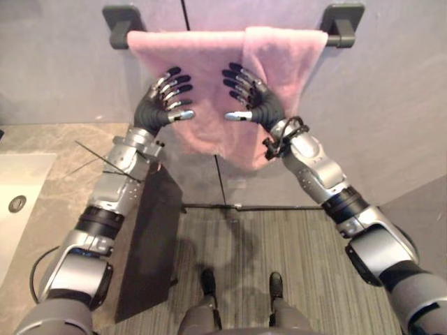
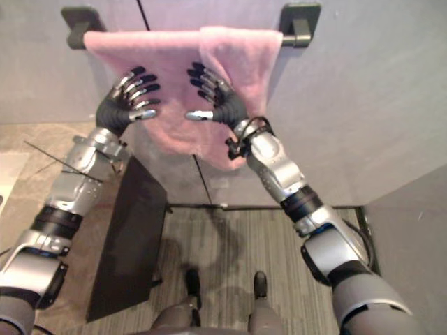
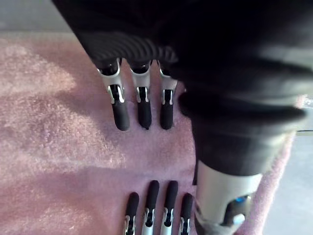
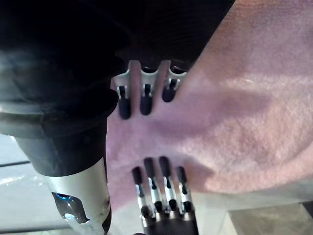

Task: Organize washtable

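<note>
1. Left eye view: a pink towel (image 1: 209,66) hangs over a dark bar (image 1: 342,29) at the top centre of the frame. Its long axis runs left to right along the bar.
2. The towel is not even. On the upper right a fold (image 1: 283,59) lies doubled over the flat part, and the cloth hangs lowest just under the centre.
3. The left hand (image 1: 165,98) is raised in front of the flat part, left of centre. Its fingers are spread and almost straight, and it holds nothing.
4. The right hand (image 1: 250,96) is at the same height, right of centre. Its fingers are also apart and empty, and the two thumbs point at each other across a small gap.
5. In the left wrist view the fingers (image 3: 142,110) stand over the towel surface. I cannot tell if they touch it.
6. The relation that matters is that the towel lies straight ahead of both palms, while the fold lies up and to the right of the right hand. I judge the right hand is nearer to it, so smoothing the fold belongs to that arm.
7. The washtable (image 1: 66,150) is at the left edge, well apart from both hands.
</note>
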